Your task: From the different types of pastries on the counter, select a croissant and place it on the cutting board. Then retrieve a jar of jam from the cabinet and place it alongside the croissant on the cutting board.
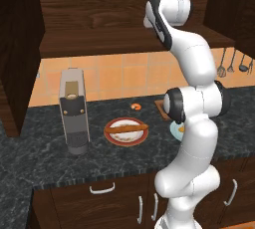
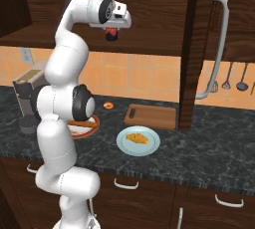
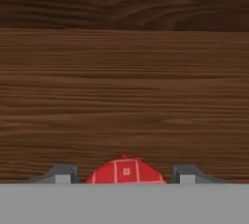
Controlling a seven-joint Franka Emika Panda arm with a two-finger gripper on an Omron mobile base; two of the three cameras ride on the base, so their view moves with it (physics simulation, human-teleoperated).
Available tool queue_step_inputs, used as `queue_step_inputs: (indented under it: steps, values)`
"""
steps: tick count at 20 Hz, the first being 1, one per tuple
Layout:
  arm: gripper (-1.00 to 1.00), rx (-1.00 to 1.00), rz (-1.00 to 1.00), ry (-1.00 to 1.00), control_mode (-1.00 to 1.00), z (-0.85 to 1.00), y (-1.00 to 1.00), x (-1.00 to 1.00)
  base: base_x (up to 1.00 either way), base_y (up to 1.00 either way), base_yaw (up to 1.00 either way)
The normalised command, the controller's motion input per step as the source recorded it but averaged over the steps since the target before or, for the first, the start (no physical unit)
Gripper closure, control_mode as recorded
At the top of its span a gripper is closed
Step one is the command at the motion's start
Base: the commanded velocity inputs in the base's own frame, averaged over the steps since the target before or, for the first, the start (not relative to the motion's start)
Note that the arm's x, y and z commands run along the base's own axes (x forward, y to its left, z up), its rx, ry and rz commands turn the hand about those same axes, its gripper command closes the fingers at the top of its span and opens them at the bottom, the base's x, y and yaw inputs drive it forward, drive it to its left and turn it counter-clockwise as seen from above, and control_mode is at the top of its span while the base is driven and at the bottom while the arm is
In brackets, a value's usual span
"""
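the gripper (image 3: pixel 126 175) sat half closed around the jam jar (image 3: pixel 126 172), seemingly not yet clamped, so lifting early risked dropping it.

Coffee machine (image 1: pixel 73 117) left; red plate (image 1: pixel 113 136); utensils (image 2: pixel 234 77) hanging right.

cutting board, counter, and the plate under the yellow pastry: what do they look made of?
Cutting board: looks like wood, reddish-brown with a darker rim, matte. Counter: seems polished stone, dark grey-black with pale speckles and veining. Plate under the golden-yellow pastry: smooth pale blue-white, probably glazed ceramic, though plastic can't be ruled out; it is a render with no clear highlights.
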Motion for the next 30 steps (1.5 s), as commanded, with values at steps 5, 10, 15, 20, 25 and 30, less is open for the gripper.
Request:
queue_step_inputs:
  steps: [5,10,15,20,25,30]
  values:
    - [1.0,0.18,-0.02,0.19,-1.0,0.11,-0.05,-0.68,0.0,0.0,0.0]
    - [1.0,0.23,-0.07,0.03,-1.0,-0.01,-0.05,-1.0,0.0,0.0,0.0]
    - [1.0,0.03,-0.11,-0.13,-1.0,-0.44,0.05,-1.0,0.0,0.0,0.0]
    - [1.0,-0.15,0.0,-0.4,-1.0,-1.0,0.29,-1.0,0.0,0.0,0.0]
    - [1.0,-0.2,0.0,-0.4,-1.0,-1.0,0.41,-1.0,0.0,0.0,0.0]
    - [1.0,-0.06,0.02,-0.07,-1.0,-0.55,0.26,-0.5,0.0,0.0,0.0]
